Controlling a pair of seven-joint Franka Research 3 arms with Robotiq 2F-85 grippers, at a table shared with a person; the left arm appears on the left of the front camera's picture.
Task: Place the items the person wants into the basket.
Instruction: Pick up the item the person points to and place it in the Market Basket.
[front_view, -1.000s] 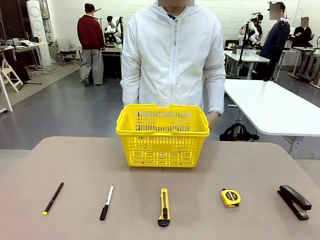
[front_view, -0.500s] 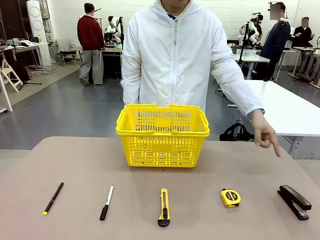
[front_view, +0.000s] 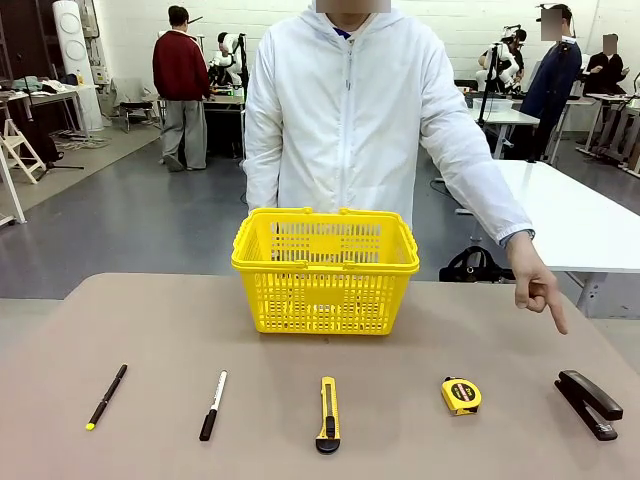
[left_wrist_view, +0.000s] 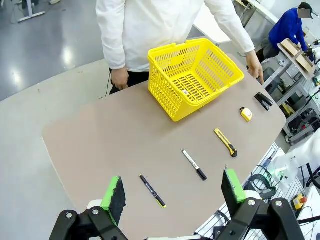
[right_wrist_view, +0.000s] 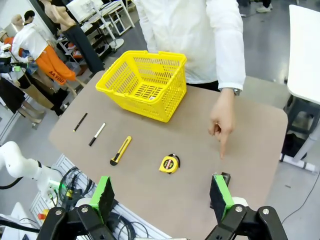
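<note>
Front: the person's hand (front_view: 535, 288) is pointing toward the right end of the worktop (front_view: 180, 330). The tape measure (front_view: 461, 395) and knife (front_view: 328, 413) are lying before the basket (front_view: 325, 270). Left wrist: the left jaws are gaping, empty. Right wrist: the right jaws are gaping empty too, probably needing to reach for the stapler next.

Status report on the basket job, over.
Left gripper, right gripper: jaws open, empty. Tape measure, utility knife on table, basket empty. Person's hand points toward stapler.

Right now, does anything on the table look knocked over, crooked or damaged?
Nothing stands out. The basket sits upright, and the pen, marker, knife, tape measure and stapler lie apart in a row. The person's hand points down toward the stapler's end.
</note>
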